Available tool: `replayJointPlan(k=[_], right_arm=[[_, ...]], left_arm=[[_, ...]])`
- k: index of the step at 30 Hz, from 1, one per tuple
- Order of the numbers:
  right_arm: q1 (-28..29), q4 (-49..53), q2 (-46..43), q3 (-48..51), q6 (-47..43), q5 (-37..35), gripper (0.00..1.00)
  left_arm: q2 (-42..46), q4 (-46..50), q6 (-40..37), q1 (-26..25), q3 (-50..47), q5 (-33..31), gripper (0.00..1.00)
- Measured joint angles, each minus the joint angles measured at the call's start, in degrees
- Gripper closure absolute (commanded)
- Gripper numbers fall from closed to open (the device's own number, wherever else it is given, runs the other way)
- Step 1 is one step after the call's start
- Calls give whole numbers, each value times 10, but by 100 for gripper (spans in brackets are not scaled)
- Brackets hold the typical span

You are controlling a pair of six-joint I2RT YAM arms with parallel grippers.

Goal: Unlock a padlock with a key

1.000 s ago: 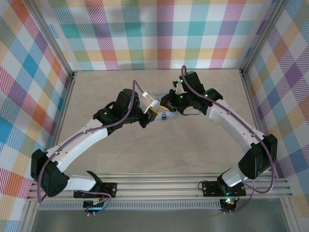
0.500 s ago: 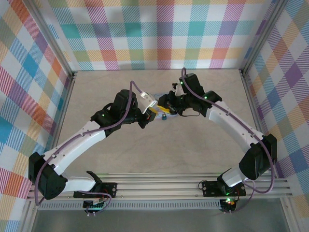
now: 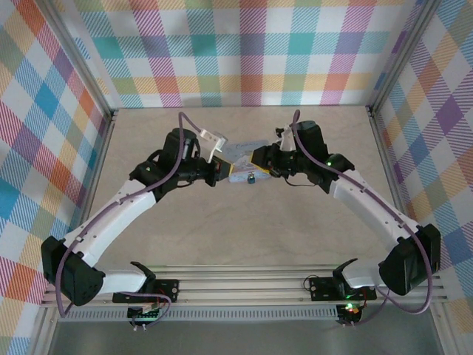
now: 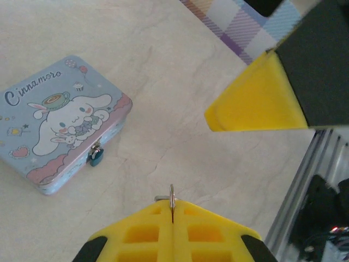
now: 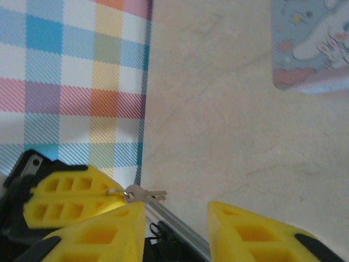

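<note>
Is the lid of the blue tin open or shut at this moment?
Shut. The tin lies flat with its lid down all around, and the padlock hangs on the clasp at its front edge.

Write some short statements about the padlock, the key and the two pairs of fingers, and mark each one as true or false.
1. The padlock hangs at the edge of the closed tin. True.
2. The left fingers are spread wide with nothing between them. False: they are closed on the ring of the key.
3. The key is already inside the padlock. False: it is held above the table, apart from the padlock.
4. The right fingers are open, with the key close to one of them. True.
</note>
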State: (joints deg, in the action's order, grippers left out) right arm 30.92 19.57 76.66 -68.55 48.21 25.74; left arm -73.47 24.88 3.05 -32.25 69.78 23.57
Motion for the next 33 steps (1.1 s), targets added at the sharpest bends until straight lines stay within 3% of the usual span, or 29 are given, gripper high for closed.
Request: replayJointPlan(k=[9, 21, 28, 33], right_arm=[[62, -49, 1, 10, -193, -13, 49], [98, -77, 66, 7, -324, -28, 49], [101, -117, 70, 7, -355, -33, 57], [101, -150, 68, 11, -373, -32, 77]], left_arm=[[-28, 70, 152, 61, 64, 56, 100], [-32, 80, 267, 69, 72, 109, 100], [-32, 80, 296, 69, 72, 124, 100], [-32, 80, 305, 70, 72, 128, 100]])
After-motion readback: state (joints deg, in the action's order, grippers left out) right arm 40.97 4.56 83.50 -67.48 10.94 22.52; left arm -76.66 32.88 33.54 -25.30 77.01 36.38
